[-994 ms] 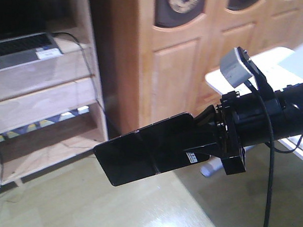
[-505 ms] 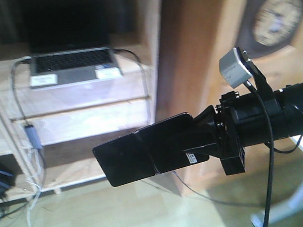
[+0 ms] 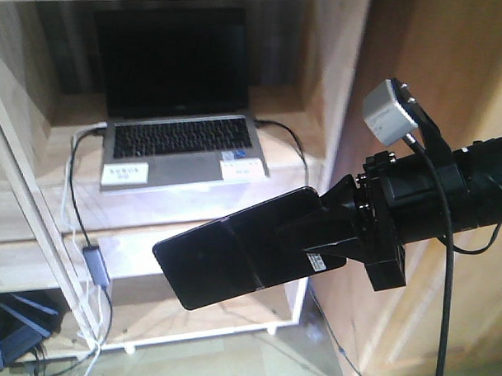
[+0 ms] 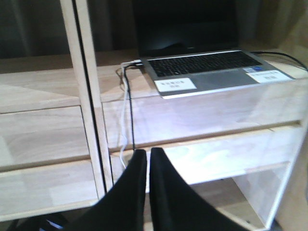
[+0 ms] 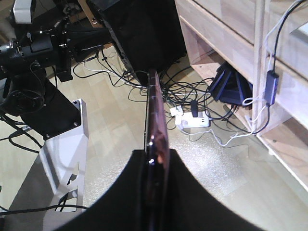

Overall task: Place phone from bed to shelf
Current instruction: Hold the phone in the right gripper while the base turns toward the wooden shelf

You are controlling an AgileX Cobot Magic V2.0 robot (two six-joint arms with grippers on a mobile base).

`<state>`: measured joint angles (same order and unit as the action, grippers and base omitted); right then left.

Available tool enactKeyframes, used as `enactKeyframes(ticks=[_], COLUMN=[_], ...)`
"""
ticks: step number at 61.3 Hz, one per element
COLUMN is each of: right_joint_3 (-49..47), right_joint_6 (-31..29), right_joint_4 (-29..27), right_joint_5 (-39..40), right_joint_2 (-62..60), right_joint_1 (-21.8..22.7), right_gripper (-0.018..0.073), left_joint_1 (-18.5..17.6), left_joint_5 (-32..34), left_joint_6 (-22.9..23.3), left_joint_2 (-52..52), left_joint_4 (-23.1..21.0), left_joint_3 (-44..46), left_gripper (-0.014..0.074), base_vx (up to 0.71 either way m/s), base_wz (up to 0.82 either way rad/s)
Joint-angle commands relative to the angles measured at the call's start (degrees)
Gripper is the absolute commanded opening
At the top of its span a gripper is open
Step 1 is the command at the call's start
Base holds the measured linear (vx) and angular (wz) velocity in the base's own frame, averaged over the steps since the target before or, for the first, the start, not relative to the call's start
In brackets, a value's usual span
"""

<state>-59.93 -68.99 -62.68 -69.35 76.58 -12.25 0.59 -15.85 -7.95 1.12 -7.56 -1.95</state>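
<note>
The right gripper is clamped on one end of the phone, which hangs in the air in front of and below the laptop. The left gripper is pressed together and empty. Gripped only at its end, the glossy phone could pivot, or its free end could strike the laptop crowding the shelf.

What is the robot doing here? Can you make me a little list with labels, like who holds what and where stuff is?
Phone: black and shiny, up in the air, not on the shelf yet
Right claw: shut on the phone
Left claw: shut, holding nothing
Shelf: pale wood, right ahead of the robot
Laptop: sits open on the shelf, screen dark
Bed: not in view
</note>
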Motion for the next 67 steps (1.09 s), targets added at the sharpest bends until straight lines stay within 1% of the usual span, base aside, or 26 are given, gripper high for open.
enactKeyframes(ticks=[1, 34, 67], right_joint_3=[-1.3, -1.3, -1.3], right_joint_6=[-0.4, -0.4, -0.4], right_joint_4=[-5.3, -5.3, -5.3], right_joint_5=[-4.6, -4.6, -4.6], right_joint_2=[-1.8, -1.8, -1.8], right_joint_1=[0.1, 0.1, 0.1], right_gripper=[-0.0001, -0.0001, -0.0001], left_joint_1=[-0.2, -0.2, -0.2], left_joint_5=[4.2, 4.2, 4.2], left_joint_6=[0.2, 0.2, 0.2], left_joint_2=[0.3, 0.3, 0.3], left_joint_4=[-0.4, -0.4, -0.4], left_joint_3=[-0.1, -0.1, -0.1], left_gripper=[0.0001, 0.0001, 0.0001], base_vx=[0.29, 0.25, 0.18], base_wz=[0.18, 0.15, 0.13])
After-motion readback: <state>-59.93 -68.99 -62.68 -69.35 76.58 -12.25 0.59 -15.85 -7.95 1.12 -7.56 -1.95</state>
